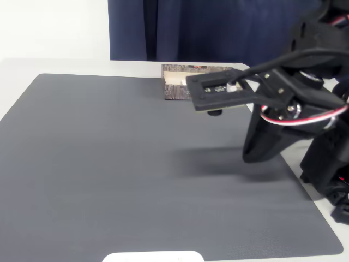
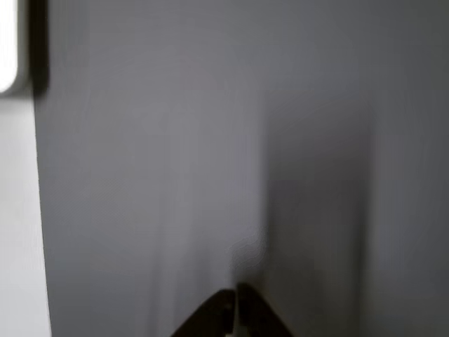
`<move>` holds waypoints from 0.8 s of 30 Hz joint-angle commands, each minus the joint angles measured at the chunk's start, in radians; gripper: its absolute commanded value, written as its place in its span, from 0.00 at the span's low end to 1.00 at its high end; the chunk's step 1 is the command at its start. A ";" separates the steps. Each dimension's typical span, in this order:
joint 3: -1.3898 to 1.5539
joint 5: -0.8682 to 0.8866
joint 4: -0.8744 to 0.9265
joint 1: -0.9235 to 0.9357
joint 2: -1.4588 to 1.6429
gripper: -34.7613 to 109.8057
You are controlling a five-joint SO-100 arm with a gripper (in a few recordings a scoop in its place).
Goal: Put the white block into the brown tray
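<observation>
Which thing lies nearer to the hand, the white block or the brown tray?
The brown tray, at the far edge of the mat, just behind the hand; the white block lies at the near edge.

I can't read any text here; the brown tray (image 1: 175, 90), upper middle of the fixed view, has a front-wall label too blurred to make out.

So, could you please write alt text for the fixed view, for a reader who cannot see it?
A black robot arm reaches left above a grey mat, its gripper in front of the brown tray at the mat's far edge. The white block lies at the near edge.
</observation>
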 commanded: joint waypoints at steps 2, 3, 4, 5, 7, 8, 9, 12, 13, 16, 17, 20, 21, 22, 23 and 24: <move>0.057 0.028 -0.002 0.009 0.153 0.24; 0.071 0.029 -0.014 0.009 0.169 0.24; 0.083 0.029 -0.029 0.006 0.176 0.24; 0.094 0.029 -0.040 0.005 0.181 0.24; 0.115 0.029 -0.055 -0.002 0.199 0.24; 0.130 0.029 -0.064 -0.005 0.216 0.24; 0.147 0.029 -0.072 -0.008 0.238 0.24; 0.209 0.029 -0.083 -0.018 0.316 0.24; 0.227 0.029 -0.084 -0.021 0.339 0.24; 0.275 0.029 -0.087 -0.026 0.400 0.24; 0.287 0.029 -0.098 -0.028 0.400 0.24; 0.314 0.029 -0.123 -0.034 0.400 0.24; 0.324 0.032 -0.129 -0.037 0.400 0.24; 0.334 0.034 -0.138 -0.040 0.400 0.24; 0.344 0.034 -0.141 -0.040 0.400 0.24; 0.350 0.035 -0.141 -0.040 0.400 0.24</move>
